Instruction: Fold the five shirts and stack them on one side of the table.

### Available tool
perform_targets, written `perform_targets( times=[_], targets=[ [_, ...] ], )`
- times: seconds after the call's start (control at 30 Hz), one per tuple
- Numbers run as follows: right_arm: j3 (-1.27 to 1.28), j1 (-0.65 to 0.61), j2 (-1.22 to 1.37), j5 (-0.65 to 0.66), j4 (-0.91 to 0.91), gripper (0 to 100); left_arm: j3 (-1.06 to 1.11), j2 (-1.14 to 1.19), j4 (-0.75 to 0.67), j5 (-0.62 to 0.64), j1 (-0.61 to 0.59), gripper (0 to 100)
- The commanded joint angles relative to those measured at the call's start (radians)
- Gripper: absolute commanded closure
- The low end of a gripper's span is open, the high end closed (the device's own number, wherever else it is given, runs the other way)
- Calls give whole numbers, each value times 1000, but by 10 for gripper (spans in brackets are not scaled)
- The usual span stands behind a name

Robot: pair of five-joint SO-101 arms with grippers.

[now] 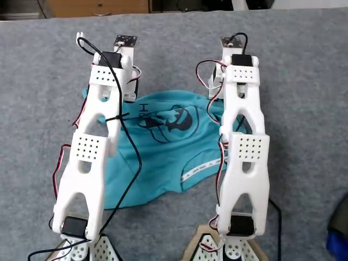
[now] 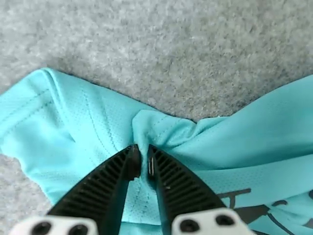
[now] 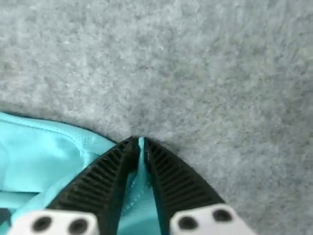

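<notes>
shirt: teal short-sleeved mesh-knit shirt with a dark chest print [image 1: 163, 163], lying flat-ish and rumpled on the grey felt-like table cover [image 1: 304, 81], between the two arms, collar towards the arm bases, far edge under both wrists
left jaws: left gripper [image 2: 141, 164] closed on a small bunched fold at the shirt's far edge, near one sleeve; black ribbed fingers nearly meet, with a thin bit of cloth between them
right jaws: right gripper [image 3: 141, 147] closed on the far edge at the other side; just a sliver of teal hem sits between the tips
risk 1: the right bite looks very shallow, so the hem could slip out once the cloth takes tension
risk 2: the left grip holds a bunched wad, so the fold may carry a crease or drag the sleeve under
risk 3: uneven lift or pull between the arms would skew the fold line
risk 4: fingertips sit low on the cover, so they could snag or scrape the felt
risk 5: loose black cable lies across the shirt, may catch it
containers: none to report; shirt lies straight on the cover
stack: not started, judging by this one shirt
</notes>
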Motion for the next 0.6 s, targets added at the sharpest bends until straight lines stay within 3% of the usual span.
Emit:
perform_targets(
  times=[0.0, 0.33, 0.43, 0.57],
  targets=[
    [-77, 12, -13, 5, -5, 993, -28, -15, 11, -5, 2, 980],
    [-730, 147, -16, 3, 285, 993, -190, -35, 14, -2, -12, 980],
    [-680, 200, -97, 9, 284, 993, -199, -136, 14, 0, -14, 980],
    [-650, 231, -188, 9, 285, 993, -49, -297, 14, 0, 6, 980]
  ],
)
